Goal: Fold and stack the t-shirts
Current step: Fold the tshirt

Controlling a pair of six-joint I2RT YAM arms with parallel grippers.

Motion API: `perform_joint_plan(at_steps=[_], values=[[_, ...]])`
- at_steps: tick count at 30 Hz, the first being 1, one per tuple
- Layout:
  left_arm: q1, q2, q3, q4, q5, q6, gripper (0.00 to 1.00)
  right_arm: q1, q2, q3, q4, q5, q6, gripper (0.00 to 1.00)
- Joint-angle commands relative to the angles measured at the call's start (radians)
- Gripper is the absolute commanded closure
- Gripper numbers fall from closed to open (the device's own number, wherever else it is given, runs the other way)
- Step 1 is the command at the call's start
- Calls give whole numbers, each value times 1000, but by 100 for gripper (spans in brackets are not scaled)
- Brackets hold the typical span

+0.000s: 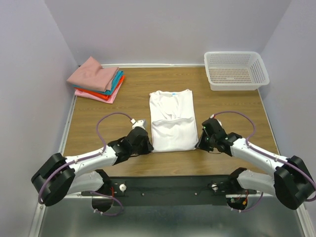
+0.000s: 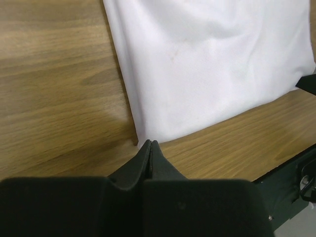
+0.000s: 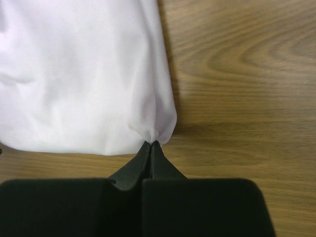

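A white cotton t-shirt [image 1: 170, 116] [image 2: 212, 64] [image 3: 79, 74] lies at the centre of the wooden table [image 1: 232, 108]. It is folded into a narrow, smooth rectangle, with its blue neck label at 12 o'clock and a soft crease across the middle. The left gripper [image 1: 149, 146] [image 2: 150, 143] is closed just at its 7 o'clock corner. The right gripper [image 1: 198, 144] [image 3: 150, 144] is clamped on the puckered 5 o'clock corner. At 10 o'clock sits a stack of folded t-shirts [image 1: 96, 79], dusty pink on top of teal, orange-red and light pink.
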State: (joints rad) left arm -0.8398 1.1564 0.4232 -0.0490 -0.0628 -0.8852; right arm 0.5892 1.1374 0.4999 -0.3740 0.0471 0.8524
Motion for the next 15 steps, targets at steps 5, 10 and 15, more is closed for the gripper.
perform_joint_plan(at_steps=[5,10,15], values=[[-4,-136,66,-18,-101,83,100,3,-111,72,-34,-41,-59,100],[-4,-46,103,-129,-72,63,89,3,-91,58,-34,-79,-39,100],[-2,43,78,-120,-32,58,77,3,-77,49,-34,-93,-35,99]])
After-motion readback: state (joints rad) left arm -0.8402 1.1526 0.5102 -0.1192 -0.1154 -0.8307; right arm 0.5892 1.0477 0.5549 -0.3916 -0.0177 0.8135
